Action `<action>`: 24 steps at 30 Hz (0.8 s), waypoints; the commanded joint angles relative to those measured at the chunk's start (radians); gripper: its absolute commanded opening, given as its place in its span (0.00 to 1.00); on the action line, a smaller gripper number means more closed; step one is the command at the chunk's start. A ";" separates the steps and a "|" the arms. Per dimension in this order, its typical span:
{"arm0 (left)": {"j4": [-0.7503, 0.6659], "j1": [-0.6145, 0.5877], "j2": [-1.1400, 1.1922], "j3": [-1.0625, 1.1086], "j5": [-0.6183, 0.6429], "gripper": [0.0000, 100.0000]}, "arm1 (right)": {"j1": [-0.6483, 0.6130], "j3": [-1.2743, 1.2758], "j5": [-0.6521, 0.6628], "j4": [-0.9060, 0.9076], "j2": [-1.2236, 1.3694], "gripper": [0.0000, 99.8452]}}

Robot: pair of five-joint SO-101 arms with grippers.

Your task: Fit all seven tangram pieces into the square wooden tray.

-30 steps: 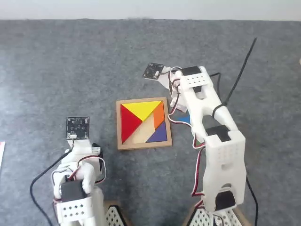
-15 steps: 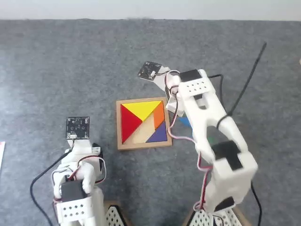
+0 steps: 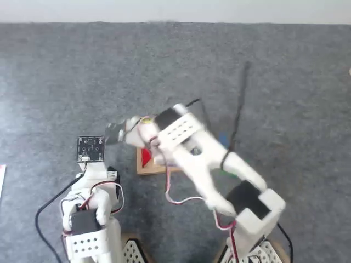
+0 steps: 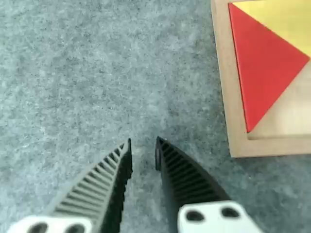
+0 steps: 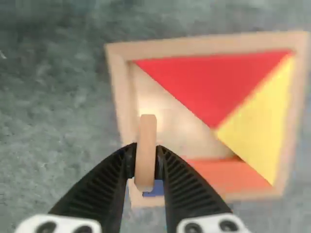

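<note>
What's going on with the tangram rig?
The right gripper is shut on a tan piece, held on edge above the square wooden tray. The tray has a red triangle, a yellow triangle and an orange piece in it, with bare wood left. The left gripper hangs open over the grey carpet beside the tray, holding nothing.

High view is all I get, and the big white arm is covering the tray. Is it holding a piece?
Observer: Yes. The right wrist view shows the right end effector shut on a tan piece, held on edge.
Operator: What is it over?
Observer: It lines up with the bare patch of the tray, beside the red triangle.
Operator: What about the little arm?
Observer: The left end effector is slightly open and holds nothing, low over the carpet beside the tray.
</note>
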 commanded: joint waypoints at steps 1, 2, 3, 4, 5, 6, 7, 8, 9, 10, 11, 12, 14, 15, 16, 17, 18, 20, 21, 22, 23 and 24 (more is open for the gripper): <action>0.005 0.005 -0.020 -0.012 0.000 0.08 | -0.031 -0.077 0.054 0.005 0.062 0.01; 0.005 0.005 -0.020 -0.012 0.000 0.08 | -0.035 -0.094 0.060 0.012 0.091 0.01; 0.005 0.005 -0.020 -0.012 0.000 0.08 | -0.042 -0.107 0.061 0.013 0.113 0.01; 0.005 0.005 -0.020 -0.012 0.000 0.08 | -0.048 -0.120 0.063 0.013 0.134 0.01; 0.005 0.005 -0.020 -0.012 0.000 0.08 | -0.053 -0.130 0.063 0.013 0.150 0.01; 0.005 0.005 -0.020 -0.012 0.000 0.08 | -0.056 -0.137 0.063 0.013 0.156 0.01; 0.005 0.005 -0.020 -0.012 0.000 0.08 | -0.062 -0.141 0.063 0.012 0.160 0.01; 0.005 0.005 -0.020 -0.012 0.000 0.08 | -0.068 -0.141 0.063 0.008 0.159 0.01; 0.005 0.005 -0.020 -0.012 0.000 0.08 | -0.070 -0.141 0.063 0.007 0.156 0.01; 0.005 0.005 -0.020 -0.012 0.000 0.08 | -0.073 -0.141 0.063 0.004 0.153 0.01; 0.005 0.005 -0.020 -0.012 0.000 0.08 | -0.077 -0.143 0.063 0.004 0.148 0.01; 0.005 0.005 -0.020 -0.012 0.000 0.08 | -0.079 -0.152 0.057 0.004 0.145 0.01; 0.005 0.005 -0.020 -0.012 0.000 0.08 | -0.077 -0.173 0.055 0.005 0.147 0.01; 0.005 0.005 -0.020 -0.012 0.000 0.08 | -0.076 -0.184 0.055 0.005 0.150 0.01; 0.005 0.005 -0.020 -0.012 0.000 0.08 | -0.076 -0.190 0.055 0.004 0.151 0.01; 0.005 0.005 -0.020 -0.012 0.000 0.08 | -0.076 -0.192 0.055 0.004 0.151 0.01; 0.005 0.005 -0.020 -0.012 0.000 0.08 | -0.076 -0.192 0.055 0.004 0.151 0.01; 0.005 0.005 -0.020 -0.012 0.000 0.08 | -0.076 -0.195 0.046 0.004 0.153 0.02; 0.005 0.005 -0.020 -0.012 0.000 0.08 | -0.076 -0.195 0.035 0.004 0.153 0.04; 0.005 0.005 -0.020 -0.012 0.000 0.08 | -0.076 -0.195 0.031 0.004 0.153 0.06; 0.005 0.005 -0.020 -0.012 0.000 0.08 | -0.076 -0.193 0.034 0.004 0.153 0.08; 0.005 0.005 -0.020 -0.012 0.000 0.08 | -0.076 -0.192 0.035 0.004 0.153 0.10</action>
